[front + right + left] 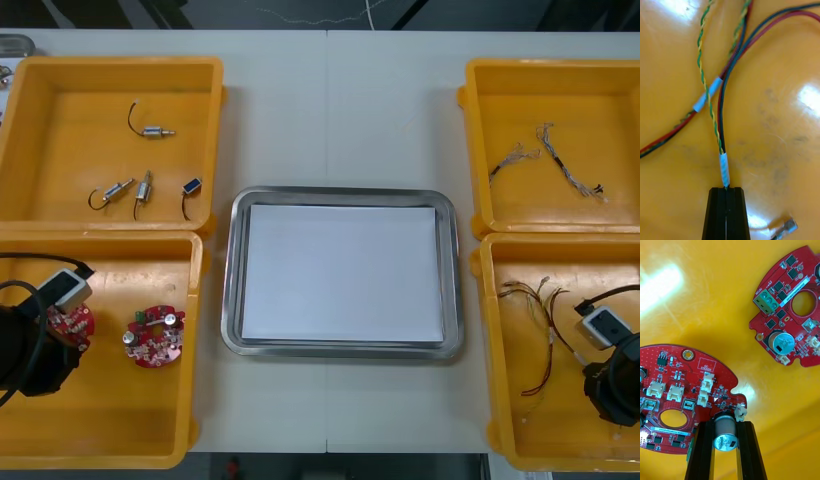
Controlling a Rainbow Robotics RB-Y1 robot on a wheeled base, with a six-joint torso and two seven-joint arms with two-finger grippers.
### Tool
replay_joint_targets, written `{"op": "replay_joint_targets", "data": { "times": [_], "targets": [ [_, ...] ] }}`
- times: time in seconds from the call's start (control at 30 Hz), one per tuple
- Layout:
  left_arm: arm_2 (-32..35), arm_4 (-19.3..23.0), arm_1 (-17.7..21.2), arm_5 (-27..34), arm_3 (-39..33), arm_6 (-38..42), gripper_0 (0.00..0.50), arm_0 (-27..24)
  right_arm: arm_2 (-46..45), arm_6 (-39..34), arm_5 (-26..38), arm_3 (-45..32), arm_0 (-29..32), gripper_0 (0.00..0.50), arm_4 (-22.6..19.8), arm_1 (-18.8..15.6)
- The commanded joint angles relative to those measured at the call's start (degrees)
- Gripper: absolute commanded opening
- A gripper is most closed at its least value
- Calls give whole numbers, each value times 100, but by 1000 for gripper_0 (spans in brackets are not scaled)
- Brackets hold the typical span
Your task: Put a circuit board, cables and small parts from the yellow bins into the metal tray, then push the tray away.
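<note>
In the near left yellow bin (100, 420) lie two round red circuit boards. My left gripper (52, 342) is down over the outer board (76, 322). In the left wrist view its fingers (725, 437) are shut on the silver cylinder standing at the edge of that board (677, 390). The second board (153, 338) (790, 307) lies free beside it. My right gripper (606, 378) is low in the near right bin (560, 440). Its fingers (726, 193) are shut on the white-sleeved end of a cable (724, 168) of dark, red and green-yellow twisted wires (540, 320).
The metal tray (345, 195), white inside, sits between the bins. The far left bin (60, 80) holds several small metal parts (143, 188). Thin cables (550, 155) lie in the far right bin (600, 80). A metal terminal (788, 227) lies near my right fingers.
</note>
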Motion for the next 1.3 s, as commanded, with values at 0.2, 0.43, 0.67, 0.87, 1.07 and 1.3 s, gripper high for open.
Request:
{"op": "replay_joint_targets", "data": {
  "times": [0.2, 0.43, 0.67, 0.87, 1.07, 1.3],
  "targets": [
    [292, 83, -375, 1242, -379, -69, 1, -950, -1377, 317, 1224, -748, -78, 0, -889, -110],
    [265, 83, -771, 2244, -660, 669, 0, -1723, -2256, 326, 2279, -915, -315, 0, -1742, -110],
    [-165, -31, -1034, 2859, -950, 1434, 0, -2400, -2721, 300, 3255, -1055, -790, 0, -2111, -102],
    [-798, -277, -1281, 3246, -1091, 2198, 0, -3059, -2818, 273, 3958, -1187, -1247, 0, -2129, -102],
    [-1440, -550, -1720, 3422, -1108, 3025, 0, -3639, -2853, 185, 4696, -1266, -1695, 0, -2164, -93],
    [-2362, -1174, -2300, 3466, -1012, 3895, 0, -4202, -2941, 53, 5469, -1556, -2179, 0, -2216, -84]
  ]
}}
